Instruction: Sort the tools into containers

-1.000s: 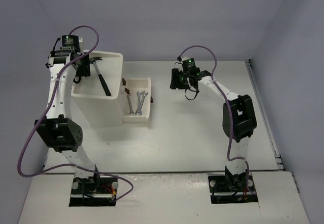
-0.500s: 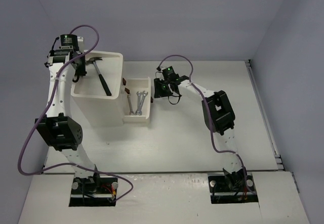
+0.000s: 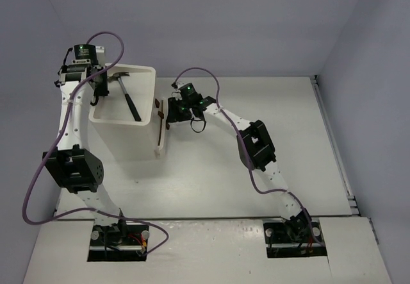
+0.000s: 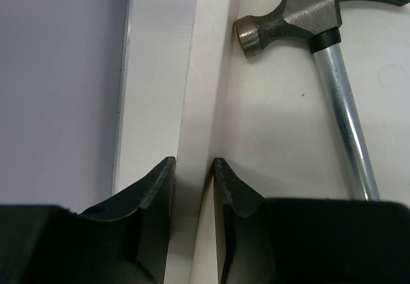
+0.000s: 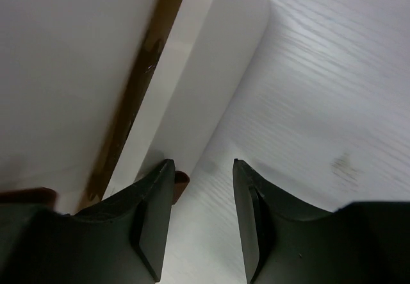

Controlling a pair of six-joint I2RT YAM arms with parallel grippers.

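Observation:
The white cabinet [image 3: 122, 140] stands at the far left. A black-handled hammer [image 3: 128, 98] lies in its top tray; its steel head shows in the left wrist view [image 4: 288, 21]. My left gripper [image 3: 99, 97] is shut on the tray's left rim [image 4: 192, 104], its jaws [image 4: 194, 162] straddling it. The drawer [image 3: 157, 136] is pushed almost fully in, so the wrenches are hidden. My right gripper [image 3: 172, 118] is open and empty against the drawer front [image 5: 198, 85], with a dark-red handle [image 5: 181, 180] beside its left finger. Pliers and screwdrivers are not in view.
The white table [image 3: 211, 181] stretches right of the cabinet to a raised edge at the right [image 3: 330, 143]. Purple-grey walls close in the back and both sides. The right arm's links [image 3: 256, 143] reach diagonally across the table's middle.
My right gripper has swung left against the open drawer and the drawer has slid into the cabinet, hiding the wrenches. The left gripper has stayed on the tray rim.

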